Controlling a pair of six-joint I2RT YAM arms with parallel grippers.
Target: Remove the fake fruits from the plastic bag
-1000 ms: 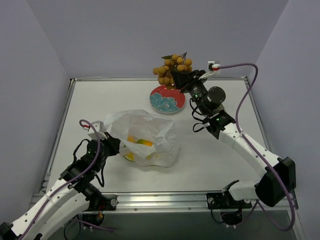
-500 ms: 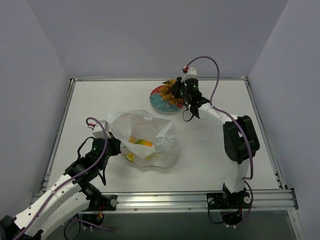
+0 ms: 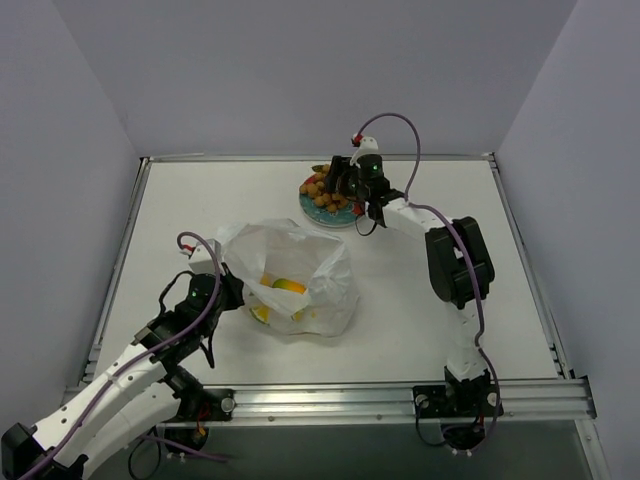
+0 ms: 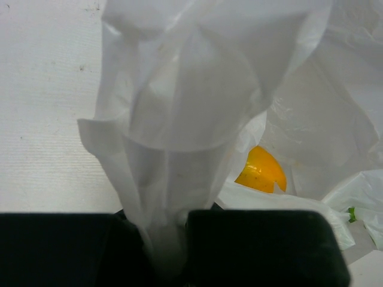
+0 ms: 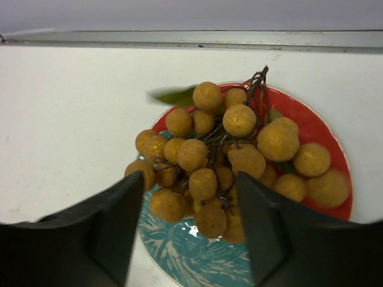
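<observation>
The plastic bag (image 3: pixel 300 265) lies crinkled at the table's middle left, its mouth held up. My left gripper (image 3: pixel 226 291) is shut on a gathered fold of the bag (image 4: pixel 179 119), seen between its jaws (image 4: pixel 164 239). A yellow-orange fruit (image 4: pixel 261 171) shows inside, and orange-yellow fruit (image 3: pixel 288 285) shows through the bag's mouth from above. The bunch of tan-brown balls (image 5: pixel 227 155) rests on the red and teal plate (image 5: pixel 314 122). My right gripper (image 5: pixel 190 206) stands open just over the bunch (image 3: pixel 322 192), its fingers on either side and apart from it.
The plate (image 3: pixel 340 219) sits at the back of the table near the far metal rail (image 3: pixel 250 158). My right arm (image 3: pixel 455 260) stretches along the right half of the table. Grey walls close in on three sides.
My right gripper came down from above the far edge with the bunch, set it on the plate and opened off it. My left gripper kept its hold on the bag.
</observation>
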